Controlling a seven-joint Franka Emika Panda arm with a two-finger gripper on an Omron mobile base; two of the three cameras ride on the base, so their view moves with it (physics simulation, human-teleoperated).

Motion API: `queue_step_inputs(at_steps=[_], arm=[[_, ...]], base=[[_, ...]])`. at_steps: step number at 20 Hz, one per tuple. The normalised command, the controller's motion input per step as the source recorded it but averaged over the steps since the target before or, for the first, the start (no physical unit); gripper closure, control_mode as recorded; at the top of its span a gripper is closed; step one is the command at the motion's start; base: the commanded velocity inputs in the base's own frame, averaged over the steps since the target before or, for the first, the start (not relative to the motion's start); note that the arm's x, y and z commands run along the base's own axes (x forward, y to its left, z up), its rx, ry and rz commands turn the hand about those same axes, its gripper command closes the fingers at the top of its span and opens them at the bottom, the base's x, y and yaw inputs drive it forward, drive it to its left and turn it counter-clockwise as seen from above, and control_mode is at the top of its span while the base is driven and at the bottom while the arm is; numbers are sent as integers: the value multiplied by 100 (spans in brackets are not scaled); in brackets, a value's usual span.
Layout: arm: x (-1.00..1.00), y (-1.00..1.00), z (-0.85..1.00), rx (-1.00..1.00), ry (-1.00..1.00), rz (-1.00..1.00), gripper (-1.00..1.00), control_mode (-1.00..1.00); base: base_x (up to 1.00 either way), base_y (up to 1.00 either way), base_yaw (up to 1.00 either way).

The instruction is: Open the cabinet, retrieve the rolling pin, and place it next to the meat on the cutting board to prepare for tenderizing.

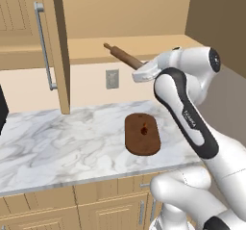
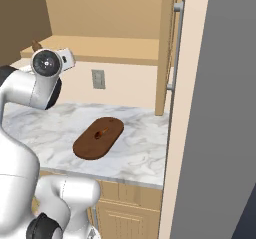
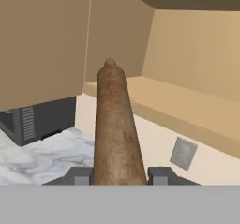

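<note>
The brown wooden rolling pin (image 1: 122,55) (image 3: 115,124) hangs in the air in front of the open cabinet's shelf (image 1: 144,44), pointing up and to the left. My gripper (image 3: 118,176) is shut on its near end, one dark finger on each side. The cabinet's left door (image 1: 45,46) stands swung open with its long grey handle showing. Below on the marble counter lies the dark oval cutting board (image 1: 142,134) (image 2: 98,137) with the small reddish meat (image 1: 144,128) (image 2: 101,131) on its middle. The rolling pin's tip peeks out behind the arm in the right base view (image 2: 35,45).
A grey wall outlet (image 1: 112,78) (image 3: 183,153) sits on the backsplash under the shelf. The cabinet's right door (image 2: 167,48) juts out over the counter. A dark appliance (image 3: 37,120) stands at the counter's left end. Under-counter cabinets (image 1: 96,210) line the front edge.
</note>
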Motion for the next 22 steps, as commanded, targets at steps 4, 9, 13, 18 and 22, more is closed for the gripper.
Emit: queue_step_inputs(at_steps=[4,9,13,18,22], arm=[[-59,-33,-1,0,7,2,100,-100],[-41,-30,-7,-1,13,5,100,-100],[-28,-26,-22,-2,14,8,100,-100],[-17,-18,-43,-2,9,7,100,-100],[-2,-4,-65,-8,6,5,100,-100]], base=[[0,0,0],[0,0,0],[0,0,0],[0,0,0],[0,0,0]])
